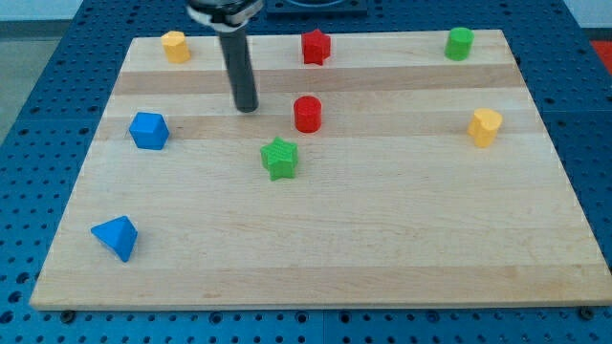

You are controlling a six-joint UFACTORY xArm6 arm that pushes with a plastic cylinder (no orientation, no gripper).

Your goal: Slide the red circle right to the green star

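The red circle (pixel 307 114) is a short red cylinder standing near the board's upper middle. The green star (pixel 279 158) lies just below it and slightly to the view's left, with a small gap between them. My tip (pixel 248 107) rests on the board to the view's left of the red circle, about a block's width away from it and above the green star. The dark rod rises from the tip to the view's top edge.
A red star-like block (pixel 316 46), a yellow block (pixel 174 46) and a green cylinder (pixel 459 43) sit along the top edge. A yellow block (pixel 485 127) is at the right. A blue block (pixel 148 130) and a blue wedge (pixel 116 237) are at the left. The wooden board (pixel 382 248) lies on a blue pegboard.
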